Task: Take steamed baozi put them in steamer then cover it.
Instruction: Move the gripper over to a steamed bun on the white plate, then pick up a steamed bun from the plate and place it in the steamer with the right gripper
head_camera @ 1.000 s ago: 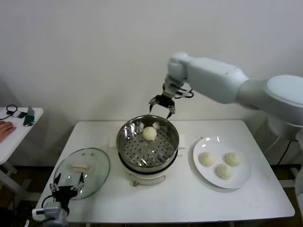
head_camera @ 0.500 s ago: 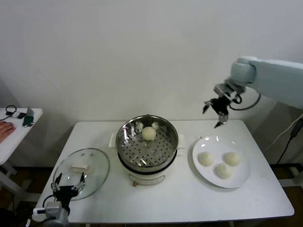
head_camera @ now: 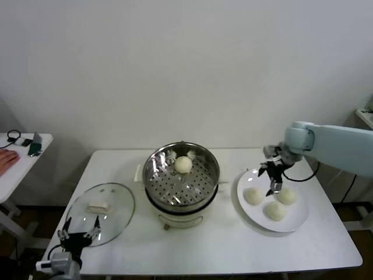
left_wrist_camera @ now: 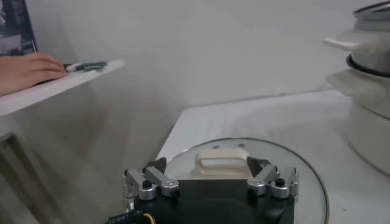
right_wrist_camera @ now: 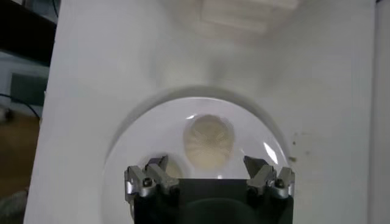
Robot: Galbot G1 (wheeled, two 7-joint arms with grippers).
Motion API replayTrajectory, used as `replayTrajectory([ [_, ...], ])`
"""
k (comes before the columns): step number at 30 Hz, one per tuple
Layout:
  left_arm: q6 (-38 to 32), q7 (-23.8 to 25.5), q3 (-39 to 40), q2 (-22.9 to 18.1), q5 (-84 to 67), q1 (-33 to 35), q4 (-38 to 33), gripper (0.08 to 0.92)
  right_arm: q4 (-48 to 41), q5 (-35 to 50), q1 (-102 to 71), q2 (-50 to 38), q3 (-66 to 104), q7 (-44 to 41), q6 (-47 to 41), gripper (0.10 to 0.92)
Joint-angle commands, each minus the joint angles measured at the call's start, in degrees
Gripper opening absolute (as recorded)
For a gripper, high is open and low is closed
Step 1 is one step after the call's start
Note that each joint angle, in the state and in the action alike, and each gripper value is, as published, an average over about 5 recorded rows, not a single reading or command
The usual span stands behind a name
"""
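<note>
One baozi lies on the perforated tray of the steel steamer at the table's middle. Three baozi lie on a white plate to the right. My right gripper is open and empty, just above the plate between the two far buns. Its wrist view shows one bun between the open fingers and the plate below. The glass cover with its cream handle lies on the table at the left. My left gripper is open and low at the near left; its wrist view shows the cover handle ahead.
A small side table at the far left holds a person's hand and small items. The steamer's white side shows in the left wrist view. The wall stands close behind the table.
My right gripper swung from over the steamer to the right and came down over the plate of buns. The left gripper sank slightly.
</note>
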Motion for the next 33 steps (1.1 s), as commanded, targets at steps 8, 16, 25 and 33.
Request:
replayTrajectory([
  [8,-0.1,0.0,-0.7,0.2,-0.6,0.7,-0.3,0.823,-8.2,-4.1,-10.9,5.0,6.2,3.0,-4.4,0.823],
  [16,-0.1,0.0,-0.7,0.4,-0.6,0.6,-0.4,0.823,-9.8,-5.0,-12.0,5.5,7.4,3.2,-4.5,0.791],
  [25,0.2,0.1,-0.9,0.2,-0.6,0.5,-1.1,0.823,-9.3,-5.2,-11.7,5.3,7.9,2.0,-4.1,0.627],
  [33,0.2,0.1,-1.1,0.4,-0.9,0.8,-1.7,0.823,-6.3,-2.3,0.9,3.7,2.0,-2.9,-1.1,0.603],
])
